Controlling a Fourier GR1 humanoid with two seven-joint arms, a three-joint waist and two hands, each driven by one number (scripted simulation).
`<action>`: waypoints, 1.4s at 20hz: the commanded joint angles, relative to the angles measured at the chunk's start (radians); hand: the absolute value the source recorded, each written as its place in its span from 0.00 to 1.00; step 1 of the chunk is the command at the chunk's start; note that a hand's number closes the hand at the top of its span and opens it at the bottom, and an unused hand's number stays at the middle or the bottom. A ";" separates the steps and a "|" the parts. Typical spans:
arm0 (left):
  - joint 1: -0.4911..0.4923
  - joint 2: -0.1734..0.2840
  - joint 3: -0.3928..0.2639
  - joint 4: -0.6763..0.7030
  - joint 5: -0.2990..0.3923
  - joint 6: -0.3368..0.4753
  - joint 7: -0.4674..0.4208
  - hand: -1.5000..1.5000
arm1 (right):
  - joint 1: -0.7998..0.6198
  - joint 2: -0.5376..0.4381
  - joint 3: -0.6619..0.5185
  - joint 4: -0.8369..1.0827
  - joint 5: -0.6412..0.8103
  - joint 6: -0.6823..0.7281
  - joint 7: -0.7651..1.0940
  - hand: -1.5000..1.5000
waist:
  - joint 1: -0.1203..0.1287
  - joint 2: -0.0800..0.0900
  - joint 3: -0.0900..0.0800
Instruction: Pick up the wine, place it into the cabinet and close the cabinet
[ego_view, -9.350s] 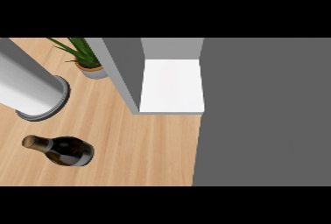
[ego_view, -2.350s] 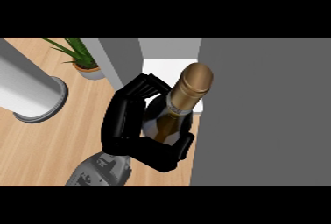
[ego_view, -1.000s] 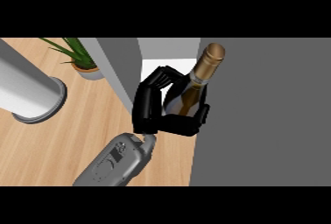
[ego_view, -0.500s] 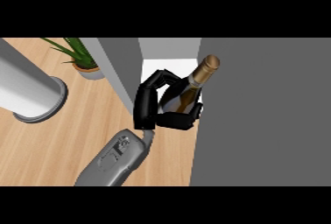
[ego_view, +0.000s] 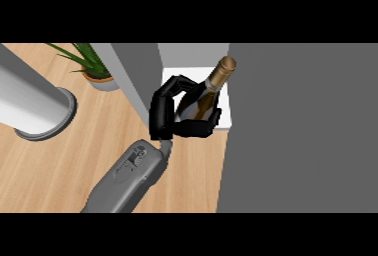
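Glass is what the fingers (ego_view: 168, 95) curl round: the wine (ego_view: 210, 92), a dark bottle with a gold-foil neck, sits inside the left hand (ego_view: 176, 112), thumb below and fingers wrapped over its body, neck pointing up and away beyond the fingertips. I judge it heavy for its width, stiff, smooth enough to slip and breakable, so the hold belongs low on the broad body, where it is now, not on the narrow neck.

Past the fingers lies the white floor of the cabinet (ego_view: 193, 62), and the bottle is over it, between two grey walls. The left wall (ego_view: 140, 75) runs just beside the knuckles; the large grey panel (ego_view: 303, 125), likely the open door, stands just on the thumb side. Room is tight on both flanks, freer straight ahead. A potted plant (ego_view: 92, 70) and a grey cylinder (ego_view: 29, 102) stand well clear, outside the wall. The right hand does not show.
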 joint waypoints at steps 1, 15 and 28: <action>-0.006 0.020 0.065 0.005 -0.006 -0.033 0.008 1.00 | 0.131 0.029 0.018 -0.122 -0.054 0.022 -0.029 0.00 | 0.004 -0.002 0.001; -0.220 0.003 0.223 0.364 0.047 -0.188 -0.032 1.00 | 0.043 0.012 -0.006 -0.084 -0.085 0.003 0.022 0.00 | -0.007 0.003 0.000; -0.409 0.000 0.261 0.615 0.067 -0.127 -0.181 1.00 | 0.056 0.017 -0.014 -0.034 -0.092 0.035 -0.051 0.00 | -0.022 0.007 0.000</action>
